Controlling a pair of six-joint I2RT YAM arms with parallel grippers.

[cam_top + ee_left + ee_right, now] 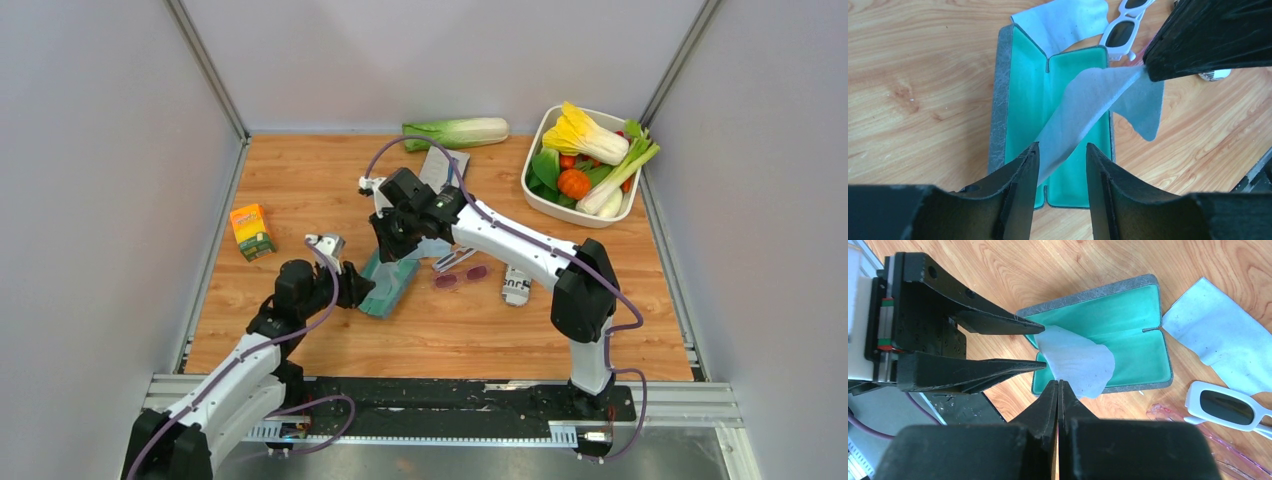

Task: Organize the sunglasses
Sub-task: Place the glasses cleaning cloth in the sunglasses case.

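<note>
Surface: wood-grain table [300, 180], enclosed by plain grey walls left, right and far, with a metal rail along the near edge. Noted on it: carton [251, 230] at left, cabbage [457, 132] at the far edge, white tub [570, 214] of vegetables at far right, small printed white item [515, 286] right of centre.

Sunglasses [460, 277] located flat on the table at centre, just right of the open case [388, 285] and just left of the printed item, on the near side of the right forearm. Untouched by either gripper. Long axis roughly left to right, right end slightly farther. Pink-purple lenses. Which way the front faces: cannot tell. Just beside, on the far side: white pair [1228, 407] with dark lenses.

Case laid open, teal lining up, long axis running near-left to far-right. Second cloth [1218, 335] flat on the table at its far end.

Right gripper [1058, 384]: fingers pressed together, pinching one edge of cloth [1078, 360], held up above the lining.

Left gripper [1062, 147]: fingers [1023, 180] spread partway, one on either side of the lower end of that cloth. Not clamped on it. Contact with the cloth's edge: cannot tell.
</note>
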